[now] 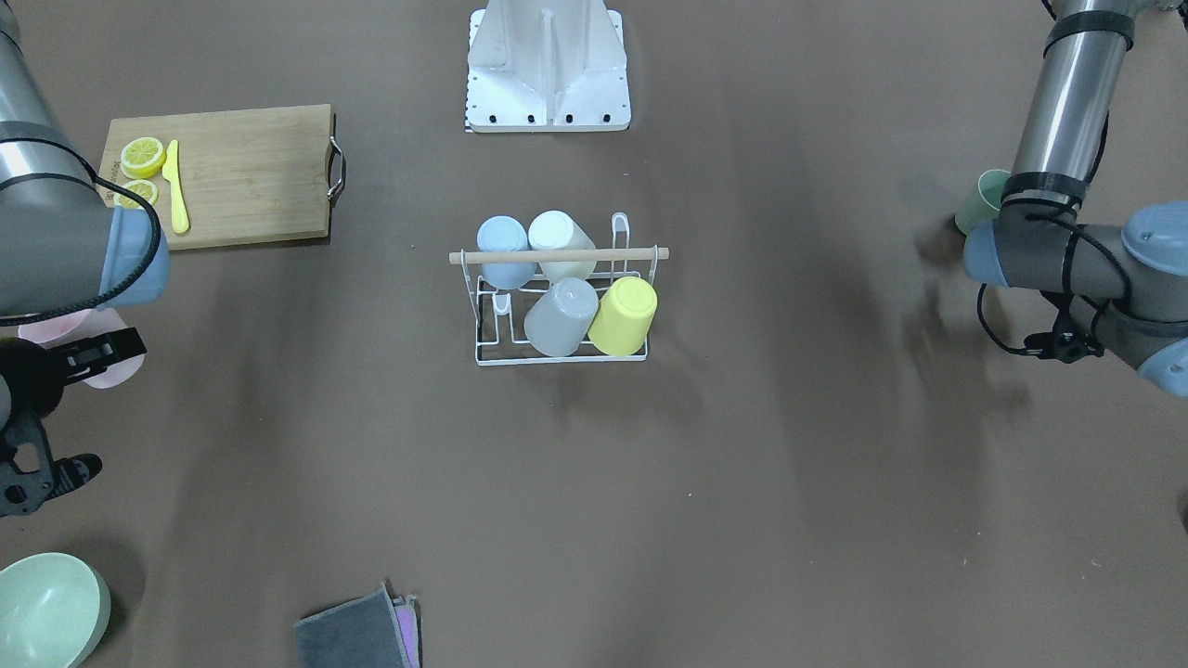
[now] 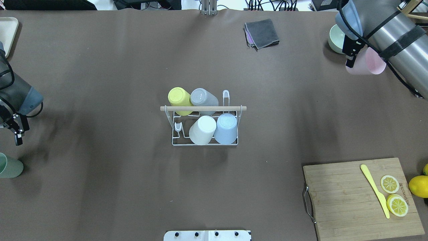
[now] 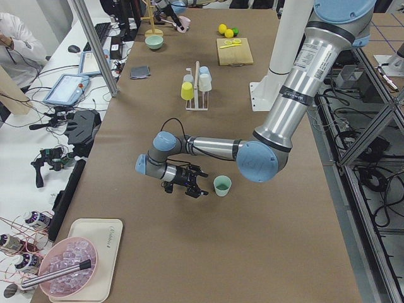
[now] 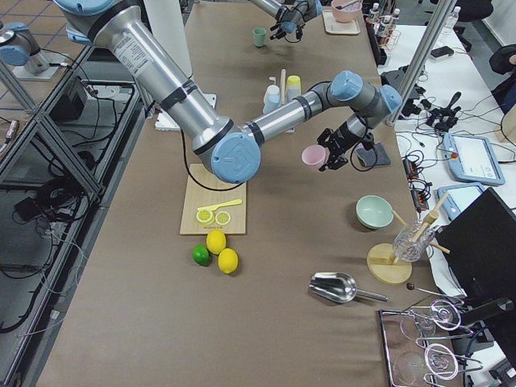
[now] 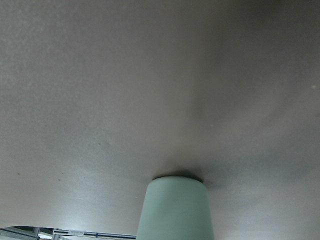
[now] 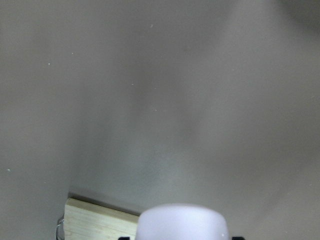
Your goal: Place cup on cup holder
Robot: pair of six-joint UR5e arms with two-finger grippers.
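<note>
Two claws: left claw (image 2: 15, 134) parted, just short of green cup (image 2: 10, 166) standing on counter (image 2: 100, 187). Mid-counter, holder (image 2: 204, 108) bearing four cups (image 2: 202, 131), upturned. Far right, right claw (image 2: 354, 62) clamped on pink cup (image 2: 371, 62), tipped sideways.

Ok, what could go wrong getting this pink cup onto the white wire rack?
Only two prongs look free, each beside a seated cup, so the pink cup could knock the grey cup or the white cup. The wooden rod handle crosses the white wire cup holder; the right gripper may strike it descending.
</note>
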